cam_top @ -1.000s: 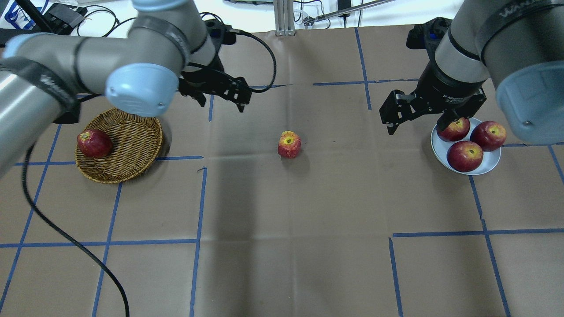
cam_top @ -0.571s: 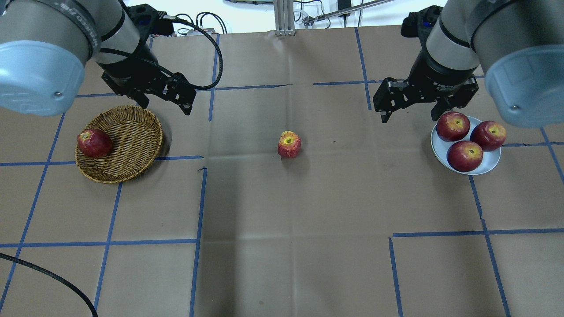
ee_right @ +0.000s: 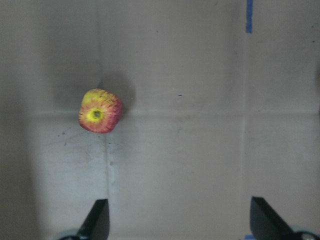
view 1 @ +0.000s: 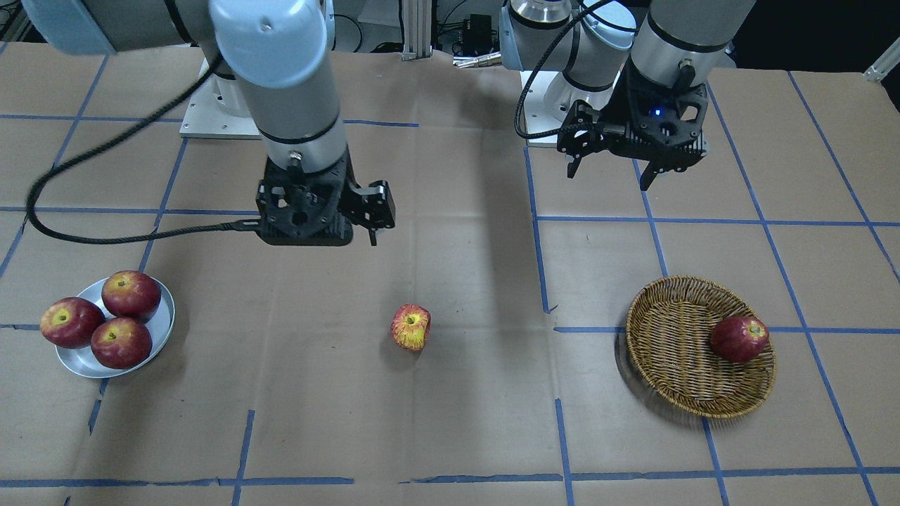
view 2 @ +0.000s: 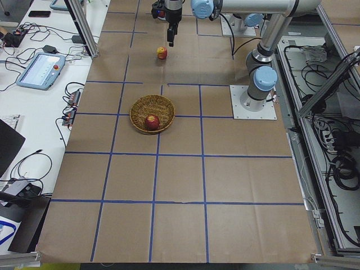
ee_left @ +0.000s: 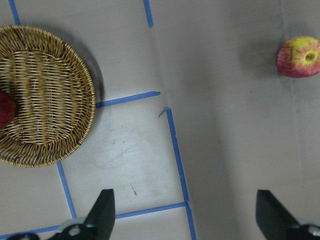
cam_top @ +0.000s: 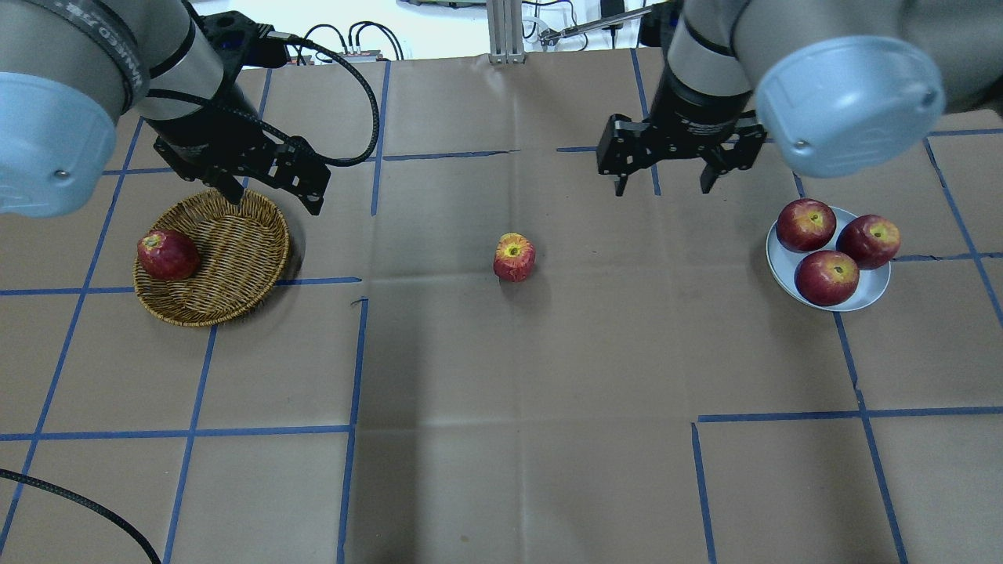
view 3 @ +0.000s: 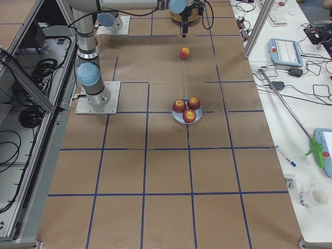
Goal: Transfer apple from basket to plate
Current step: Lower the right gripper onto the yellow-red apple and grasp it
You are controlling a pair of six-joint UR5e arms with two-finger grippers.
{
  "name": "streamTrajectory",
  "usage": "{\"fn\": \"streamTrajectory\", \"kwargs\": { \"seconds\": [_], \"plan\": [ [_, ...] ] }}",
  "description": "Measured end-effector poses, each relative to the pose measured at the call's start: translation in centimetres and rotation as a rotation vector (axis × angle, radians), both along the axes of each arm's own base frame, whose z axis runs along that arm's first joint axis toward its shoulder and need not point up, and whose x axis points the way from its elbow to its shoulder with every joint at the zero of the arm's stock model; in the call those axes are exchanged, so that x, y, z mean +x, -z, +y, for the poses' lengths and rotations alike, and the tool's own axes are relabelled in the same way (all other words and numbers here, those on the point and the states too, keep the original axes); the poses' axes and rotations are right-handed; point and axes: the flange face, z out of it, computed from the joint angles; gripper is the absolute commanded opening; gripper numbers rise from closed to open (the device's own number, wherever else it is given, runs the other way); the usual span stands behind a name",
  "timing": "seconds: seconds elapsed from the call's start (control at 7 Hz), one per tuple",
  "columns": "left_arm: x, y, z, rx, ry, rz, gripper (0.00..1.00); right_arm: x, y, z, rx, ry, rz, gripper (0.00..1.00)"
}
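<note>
The apple (cam_top: 514,257), red with a large yellow patch, lies on the bare table at the centre, apart from both grippers; it also shows in the right wrist view (ee_right: 100,110) and the left wrist view (ee_left: 299,56). The wicker basket (cam_top: 235,258) at the left holds one dark red apple (cam_top: 166,254). The grey-blue plate (cam_top: 871,298) at the right holds three dark red apples. My left gripper (cam_top: 273,200) is open and empty above the basket's far right rim. My right gripper (cam_top: 662,188) is open and empty, beyond and right of the apple.
The table is covered in brown paper with blue tape lines (cam_top: 353,352). A black cable (cam_top: 368,117) loops from the left wrist. An aluminium post (cam_top: 505,31) stands at the table's far edge.
My left gripper has swung left to the basket's far rim. My right gripper has moved left from above the plate toward the table's centre. Both stayed open.
</note>
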Motion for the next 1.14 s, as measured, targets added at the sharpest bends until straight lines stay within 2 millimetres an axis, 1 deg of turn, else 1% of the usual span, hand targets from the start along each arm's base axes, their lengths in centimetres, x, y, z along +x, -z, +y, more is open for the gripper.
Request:
{"fn": "streamTrajectory", "kwargs": {
  "seconds": [0.14,0.29,0.43,0.57,0.71,1.0,1.14],
  "plan": [
    [0.3,-0.8,0.5,-0.013,-0.002,-0.021,0.99,2.7,2.7,-1.1,-0.012,-0.001,-0.001,1.00],
    [0.4,-1.1,0.8,-0.020,-0.005,-0.032,0.99,4.5,5.3,-1.7,-0.017,-0.007,0.000,1.00],
    [0.5,-1.3,0.9,-0.022,-0.008,-0.036,0.99,5.9,7.8,-2.1,-0.018,-0.017,0.000,1.00],
    [0.7,-1.3,1.1,-0.018,-0.012,-0.041,0.99,6.9,10.1,-2.3,-0.024,-0.029,-0.002,1.00],
    [0.9,-1.3,1.2,-0.012,-0.016,-0.049,0.99,7.2,12.4,-2.3,-0.030,-0.039,-0.003,1.00],
    [1.2,-1.6,1.4,-0.016,-0.023,-0.056,0.99,6.8,16.8,-1.9,-0.057,-0.046,0.020,1.00],
    [1.3,-1.6,1.4,-0.021,-0.025,-0.056,0.99,6.6,18.3,-1.5,-0.058,-0.049,0.029,1.00]
  ]
}}
